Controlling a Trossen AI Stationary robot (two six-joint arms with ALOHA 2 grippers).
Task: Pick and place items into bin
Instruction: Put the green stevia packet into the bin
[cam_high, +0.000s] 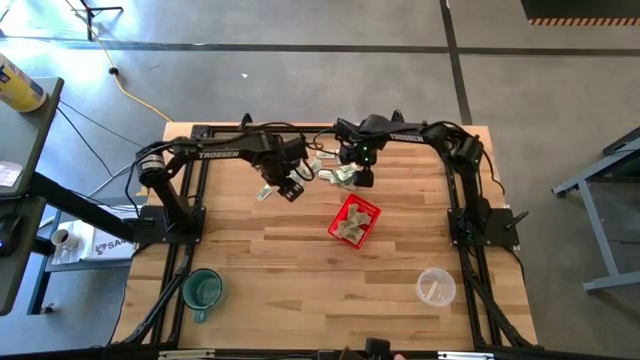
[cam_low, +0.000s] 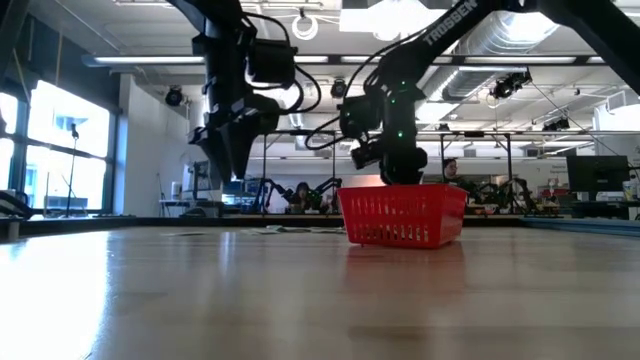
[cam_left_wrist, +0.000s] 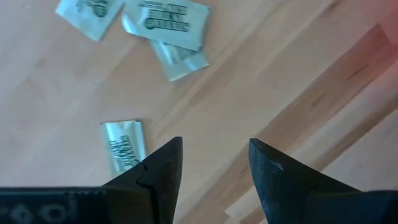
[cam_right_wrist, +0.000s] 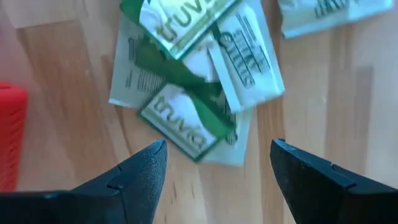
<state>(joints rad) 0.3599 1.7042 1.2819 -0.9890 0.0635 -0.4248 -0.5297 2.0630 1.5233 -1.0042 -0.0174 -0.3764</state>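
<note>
On the wooden table, with some packets already in the red basket, the empty right gripper hung with jaws apart over loose packets just beyond the basket, apparently needing to drop and close, while the left gripper waited nearby, parted and empty.

We see even, bright light over the high view, with only soft shadows under the arms on the wooden surface. In the low view, daylight flares through the windows on the left and ceiling lamps glare above, leaving the arms as dark silhouettes. Both wrist views are blurred; the red basket edge is a smear.
</note>
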